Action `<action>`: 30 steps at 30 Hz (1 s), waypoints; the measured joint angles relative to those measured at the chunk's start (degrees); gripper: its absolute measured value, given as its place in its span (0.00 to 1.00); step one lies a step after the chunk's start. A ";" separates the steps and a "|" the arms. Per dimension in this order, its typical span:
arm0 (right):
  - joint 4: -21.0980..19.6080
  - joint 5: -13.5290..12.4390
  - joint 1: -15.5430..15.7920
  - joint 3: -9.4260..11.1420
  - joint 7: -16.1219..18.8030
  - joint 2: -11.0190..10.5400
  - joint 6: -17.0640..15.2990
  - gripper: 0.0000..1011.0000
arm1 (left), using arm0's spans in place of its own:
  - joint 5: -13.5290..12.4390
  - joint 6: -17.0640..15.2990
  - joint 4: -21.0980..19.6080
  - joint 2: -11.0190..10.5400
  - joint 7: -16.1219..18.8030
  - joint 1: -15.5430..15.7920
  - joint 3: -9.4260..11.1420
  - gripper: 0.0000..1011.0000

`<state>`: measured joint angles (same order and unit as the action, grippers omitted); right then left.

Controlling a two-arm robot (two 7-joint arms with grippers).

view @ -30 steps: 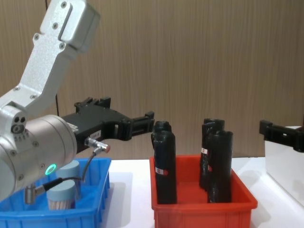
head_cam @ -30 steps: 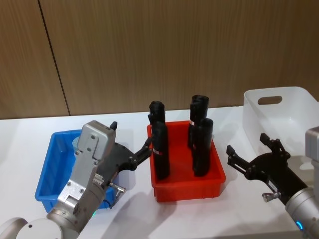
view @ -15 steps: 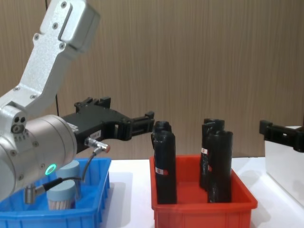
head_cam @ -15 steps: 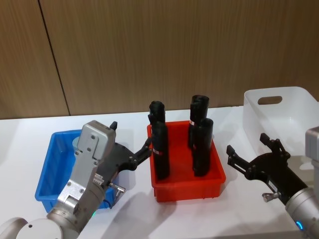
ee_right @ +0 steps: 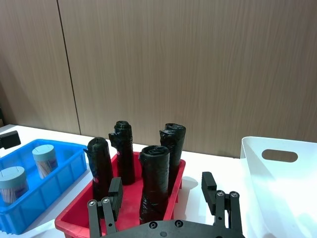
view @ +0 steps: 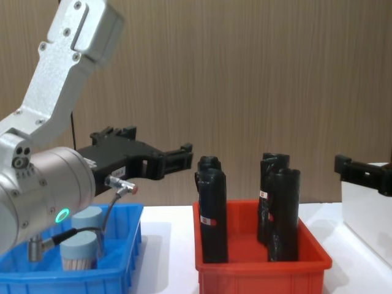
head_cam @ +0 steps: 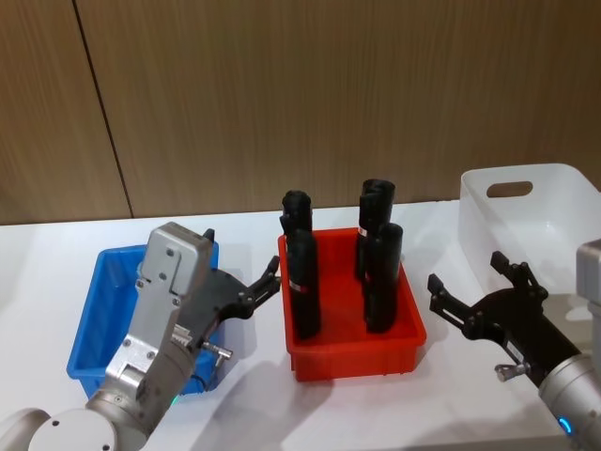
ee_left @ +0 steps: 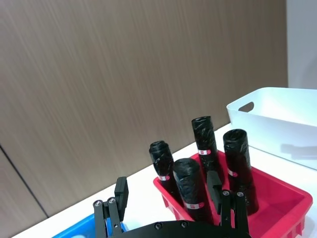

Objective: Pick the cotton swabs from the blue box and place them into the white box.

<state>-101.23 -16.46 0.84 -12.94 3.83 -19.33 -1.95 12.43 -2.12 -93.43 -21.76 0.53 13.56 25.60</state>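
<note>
1. The left gripper (head_cam: 240, 256) hangs over the right end of the blue box (head_cam: 86, 329), jaws spread and empty. Compared with a second ago, it has drawn slightly away from the red bin (head_cam: 352, 362) and back over the blue box.
2. The cotton swabs (ee_right: 42, 157), two lidded tubs, stand upright inside the blue box. They are untouched and lie lower than the left gripper's fingers.
3. The right gripper (head_cam: 465, 271), jaws likewise spread and empty, has not moved. It waits above the table (head_cam: 56, 254) between the red bin and the white box (head_cam: 545, 221).
4. We see no tub in the white box.
5. We judge the small shift to open the first pick. The fingers point toward the black rolls (head_cam: 302, 282), so the left gripper must draw back and lower to reach a tub.
</note>
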 joint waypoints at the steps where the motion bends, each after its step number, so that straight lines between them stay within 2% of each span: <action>1: 0.00 0.00 0.00 0.00 0.00 0.00 0.00 0.99 | 0.33 -0.62 -0.06 0.00 0.34 -0.01 -0.12 0.99; 8: 0.00 0.00 0.00 0.00 0.00 0.00 0.00 0.99 | 1.59 -3.37 -0.22 -0.20 1.45 -0.25 -0.73 0.99; 15: 0.00 0.00 0.00 0.00 0.00 0.00 0.00 0.99 | 3.76 -5.59 -0.33 -1.28 2.58 -1.33 -1.69 0.99; 30: 0.00 0.00 0.00 0.00 0.00 0.00 0.00 0.99 | 8.79 -7.13 -0.50 -4.07 5.03 -4.56 -3.77 0.99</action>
<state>-101.23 -16.46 0.84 -12.94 3.83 -19.34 -1.95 21.22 -9.25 -93.92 -25.82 5.56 9.00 21.83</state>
